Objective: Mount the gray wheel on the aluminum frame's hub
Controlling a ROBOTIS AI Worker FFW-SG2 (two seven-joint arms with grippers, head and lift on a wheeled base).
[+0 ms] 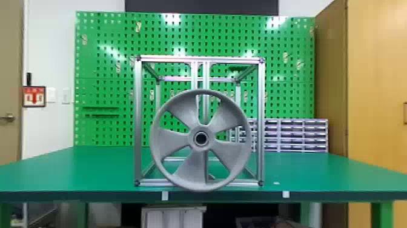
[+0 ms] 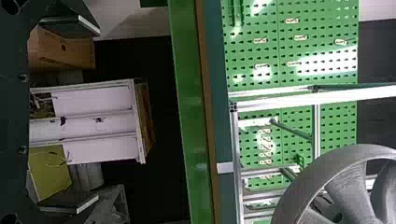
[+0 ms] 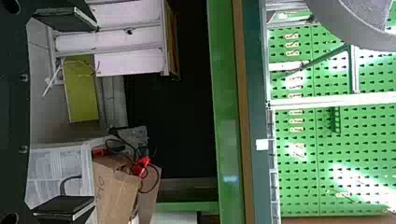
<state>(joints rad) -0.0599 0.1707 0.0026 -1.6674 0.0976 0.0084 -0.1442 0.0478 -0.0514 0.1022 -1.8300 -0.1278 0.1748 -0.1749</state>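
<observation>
Both your black left end effector and black right end effector gape wide and empty, probably because the hub already bears the round gray spoked wheel, upright at the near side of the silver aluminum frame on your green counter.

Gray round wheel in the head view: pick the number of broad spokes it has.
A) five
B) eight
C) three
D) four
A, since the gray round wheel shows five broad spokes fanning out from its center to the rim, one of them pointing down.
</observation>
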